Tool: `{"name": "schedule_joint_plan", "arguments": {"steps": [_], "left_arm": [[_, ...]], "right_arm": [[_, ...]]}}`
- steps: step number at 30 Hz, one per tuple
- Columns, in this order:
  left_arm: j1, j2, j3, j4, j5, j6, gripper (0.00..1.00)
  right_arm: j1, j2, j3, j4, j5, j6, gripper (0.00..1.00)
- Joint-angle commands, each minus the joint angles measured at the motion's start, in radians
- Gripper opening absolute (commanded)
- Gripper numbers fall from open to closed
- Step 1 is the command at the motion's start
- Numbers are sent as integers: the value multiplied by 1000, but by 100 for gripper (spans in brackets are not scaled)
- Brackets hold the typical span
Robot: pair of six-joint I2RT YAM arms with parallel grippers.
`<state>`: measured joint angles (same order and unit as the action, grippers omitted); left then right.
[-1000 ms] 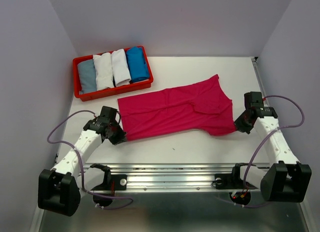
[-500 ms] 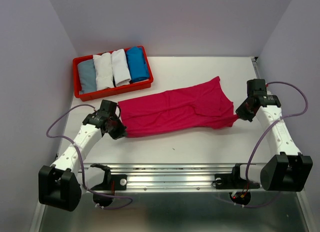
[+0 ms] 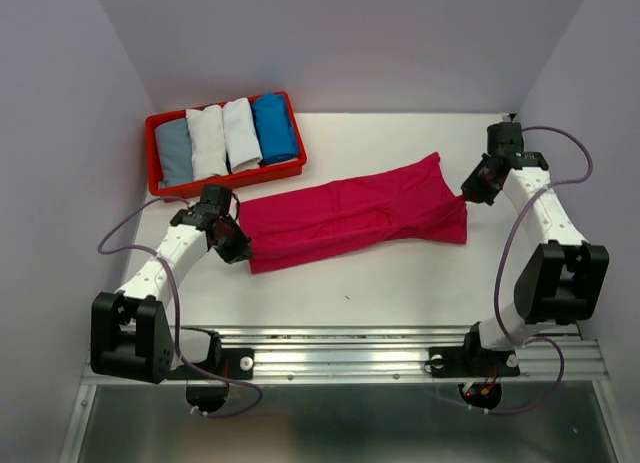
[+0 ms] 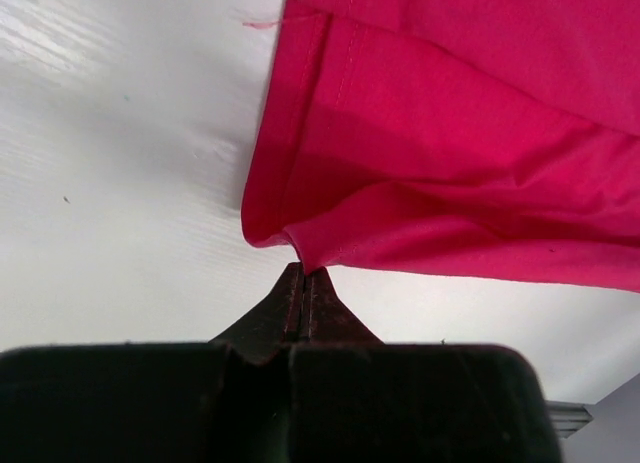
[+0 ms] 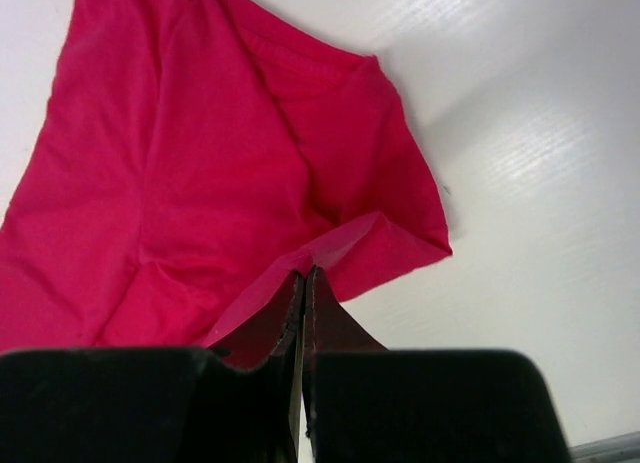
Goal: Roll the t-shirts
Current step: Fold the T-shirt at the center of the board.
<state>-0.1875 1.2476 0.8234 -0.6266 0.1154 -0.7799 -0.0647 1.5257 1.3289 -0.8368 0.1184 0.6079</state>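
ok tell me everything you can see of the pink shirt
The pink shirt is plain, soft, creased cloth with stitched hems, doubled over into a long band. It lies on the white table, slanting from near left to far right, with the sleeve end at the right. The left gripper is shut on its near-left corner. The right gripper is shut on a fold at its right edge.

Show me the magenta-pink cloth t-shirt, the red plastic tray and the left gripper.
magenta-pink cloth t-shirt (image 3: 340, 215), top view, middle of the cloth
red plastic tray (image 3: 230, 180), top view, near wall
left gripper (image 4: 303, 276), left wrist view, between its fingertips
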Motion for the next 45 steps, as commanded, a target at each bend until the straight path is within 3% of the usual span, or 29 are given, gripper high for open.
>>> {"name": "schedule_joint_plan", "arguments": {"steps": [1, 23, 26, 27, 30, 38, 45], "left_arm": [[23, 30, 48, 14, -14, 41, 0], [92, 157, 72, 99, -43, 97, 0], [95, 199, 92, 103, -33, 106, 29], [94, 213, 108, 103, -26, 117, 50], [94, 211, 135, 82, -49, 126, 70], [94, 138, 183, 61, -105, 128, 73], [94, 102, 197, 42, -105, 131, 73]], "right_arm": [[-6, 57, 98, 68, -37, -33, 1], [55, 450, 426, 122, -147, -62, 2], [55, 508, 484, 122, -160, -60, 30], [55, 525, 518, 107, -148, -54, 46], [55, 466, 451, 163, -123, -48, 56], [118, 363, 160, 283, -249, -45, 50], [151, 407, 72, 350, -281, 3, 51]]}}
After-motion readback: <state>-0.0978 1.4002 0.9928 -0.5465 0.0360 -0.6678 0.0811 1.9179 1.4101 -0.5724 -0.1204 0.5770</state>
